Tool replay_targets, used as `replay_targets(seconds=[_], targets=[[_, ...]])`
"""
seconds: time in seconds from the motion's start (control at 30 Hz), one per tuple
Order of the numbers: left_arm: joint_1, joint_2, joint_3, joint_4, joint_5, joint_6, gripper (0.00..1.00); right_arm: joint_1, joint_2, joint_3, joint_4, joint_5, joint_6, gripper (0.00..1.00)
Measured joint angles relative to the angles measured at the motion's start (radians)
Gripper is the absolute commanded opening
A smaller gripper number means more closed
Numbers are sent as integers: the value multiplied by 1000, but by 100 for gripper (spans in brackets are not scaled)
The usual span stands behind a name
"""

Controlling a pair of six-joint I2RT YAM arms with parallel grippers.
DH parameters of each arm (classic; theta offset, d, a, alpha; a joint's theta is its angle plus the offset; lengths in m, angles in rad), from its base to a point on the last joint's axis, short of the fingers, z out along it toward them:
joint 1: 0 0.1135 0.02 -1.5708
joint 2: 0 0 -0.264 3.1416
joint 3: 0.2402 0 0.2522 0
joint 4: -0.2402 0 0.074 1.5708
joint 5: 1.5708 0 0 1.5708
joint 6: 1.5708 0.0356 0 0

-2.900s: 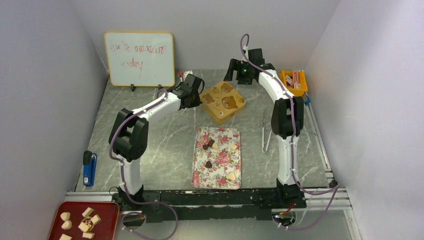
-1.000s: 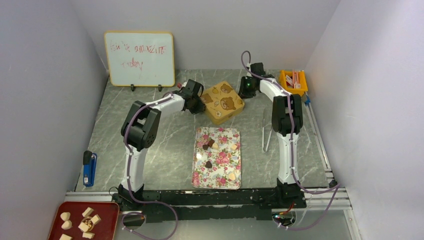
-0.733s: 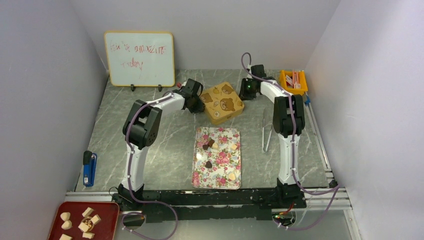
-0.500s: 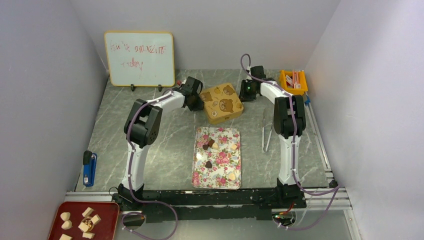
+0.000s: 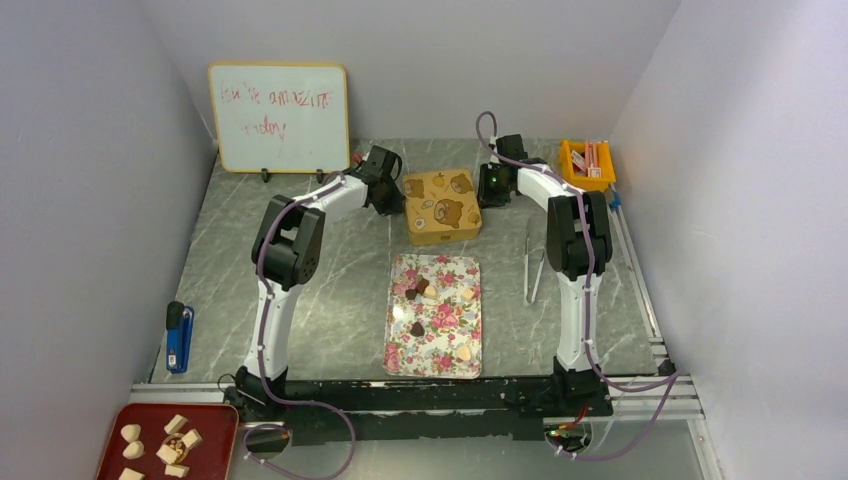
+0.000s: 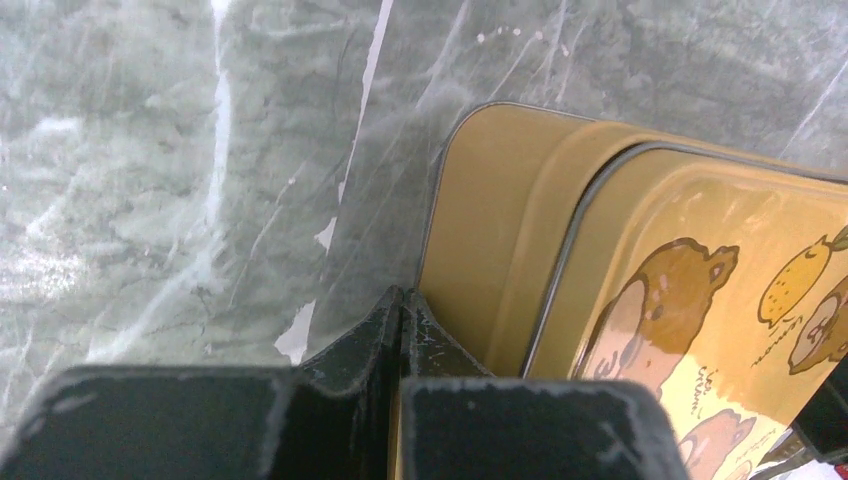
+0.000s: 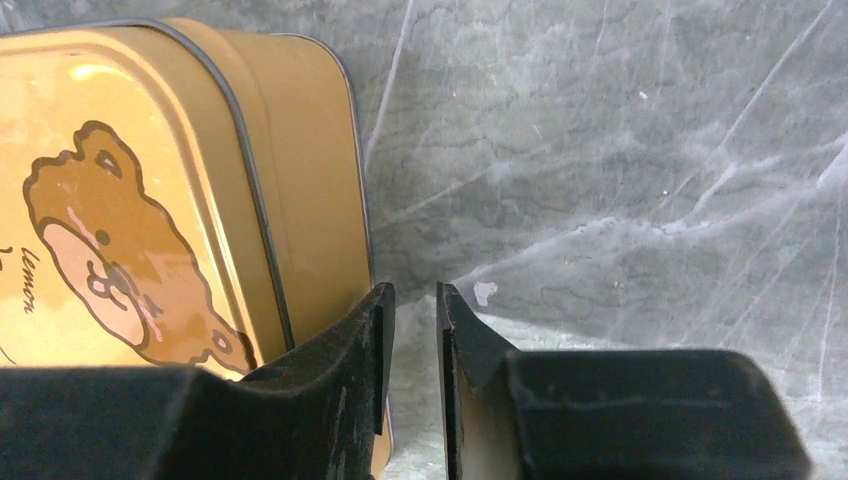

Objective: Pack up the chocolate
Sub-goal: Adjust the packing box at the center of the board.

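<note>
The left gripper (image 6: pixel 401 305) is being shown with its jaws fully together and nothing between them; its tip is lying against, or just beside, the left wall of the yellow bear tin (image 5: pixel 441 207). The right gripper (image 7: pixel 414 310) is being shown with its jaws a narrow slit apart and nothing in the gap; one finger is lying at the tin's right wall. The tin is thus being flanked on both sides, with its lid (image 7: pixel 120 150) on. The step in hand is being judged as squaring or steadying the tin ahead of opening.

To do it well, contact is being advised low on the walls, under the lid's rim, with equal pressure from both sides, so that the tin is neither spun nor skidded across the table (image 5: pixel 320 260); the lid is best left unpressed, lest it be jammed.

The chocolate (image 5: pixel 418 291) is lying well apart from both grippers, on the floral tray (image 5: pixel 397 345), which sits just in front of the tin and nearer the arm bases. Dark pieces are being seen toward the tray's middle, cream ones toward its right edge and near corner; none is being touched. Tweezers (image 5: pixel 533 262) are lying on the table beside the right arm.
</note>
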Motion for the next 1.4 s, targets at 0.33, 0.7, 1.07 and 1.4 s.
replay_targets(seconds=[0.33, 0.7, 1.07, 1.4], targets=[[17, 43, 75, -11, 17, 29, 5, 13, -17, -22, -10, 14, -8, 26], [18, 44, 76, -13, 20, 32, 5, 20, -19, -22, -16, 30, -15, 25], [20, 45, 76, -13, 21, 40, 5, 31, -34, -35, -41, 37, -19, 25], [24, 37, 36, 34, 30, 39, 5, 35, -34, -35, -45, 49, -24, 25]])
